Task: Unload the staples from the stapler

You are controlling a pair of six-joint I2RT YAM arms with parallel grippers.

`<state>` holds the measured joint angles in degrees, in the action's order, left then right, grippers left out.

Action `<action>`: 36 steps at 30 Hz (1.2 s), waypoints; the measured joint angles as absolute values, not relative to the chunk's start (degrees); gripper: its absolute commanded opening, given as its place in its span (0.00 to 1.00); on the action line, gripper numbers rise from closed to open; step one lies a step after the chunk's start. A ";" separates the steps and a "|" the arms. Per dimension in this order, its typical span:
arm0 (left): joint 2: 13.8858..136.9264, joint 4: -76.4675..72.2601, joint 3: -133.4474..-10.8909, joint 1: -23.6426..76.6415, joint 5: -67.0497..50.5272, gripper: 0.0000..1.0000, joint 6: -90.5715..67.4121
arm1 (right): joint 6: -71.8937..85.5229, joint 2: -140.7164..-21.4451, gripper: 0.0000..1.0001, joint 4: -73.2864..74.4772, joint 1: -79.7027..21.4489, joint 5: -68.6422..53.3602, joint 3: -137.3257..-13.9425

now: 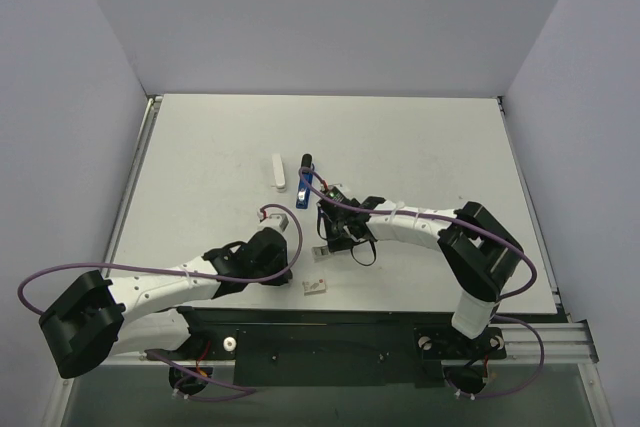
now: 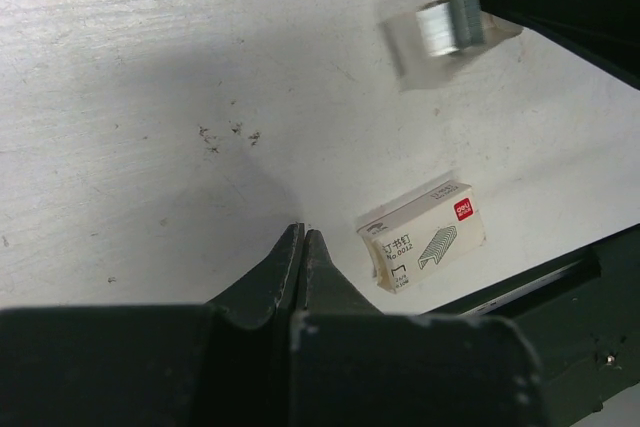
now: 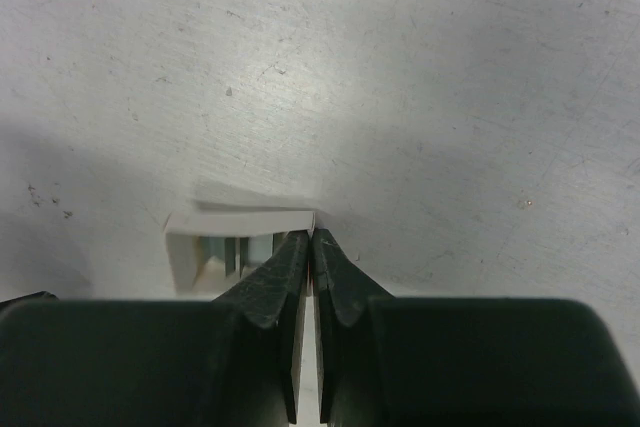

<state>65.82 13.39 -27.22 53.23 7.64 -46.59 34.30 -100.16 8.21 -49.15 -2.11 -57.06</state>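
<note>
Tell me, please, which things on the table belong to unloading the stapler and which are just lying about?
For the job: stapler; staple tray, probably.
Lying about: staple box; white bar.

Left arm (image 1: 150,289) and right arm (image 1: 405,219): white link shells, bulky black joint housings, each trailed by a looping purple cable (image 1: 120,266). Left gripper (image 2: 303,239) and right gripper (image 3: 312,242): matte black, tapered fingers on blocky black bodies. Shared black base plate (image 1: 330,339).
</note>
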 measured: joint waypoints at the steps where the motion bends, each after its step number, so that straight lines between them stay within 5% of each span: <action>1: 65.82 13.13 -27.11 53.23 7.62 0.00 -46.61 | 34.33 -100.16 0.00 8.21 -49.15 -2.13 -57.17; 36: 66.59 8.62 -23.81 58.04 7.75 0.00 -50.46 | 42.24 -93.65 0.00 18.37 -60.14 14.11 -51.99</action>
<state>66.59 8.62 -23.81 58.04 7.75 -50.46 42.24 -93.65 18.37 -60.14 14.11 -51.99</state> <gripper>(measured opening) 0.022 0.002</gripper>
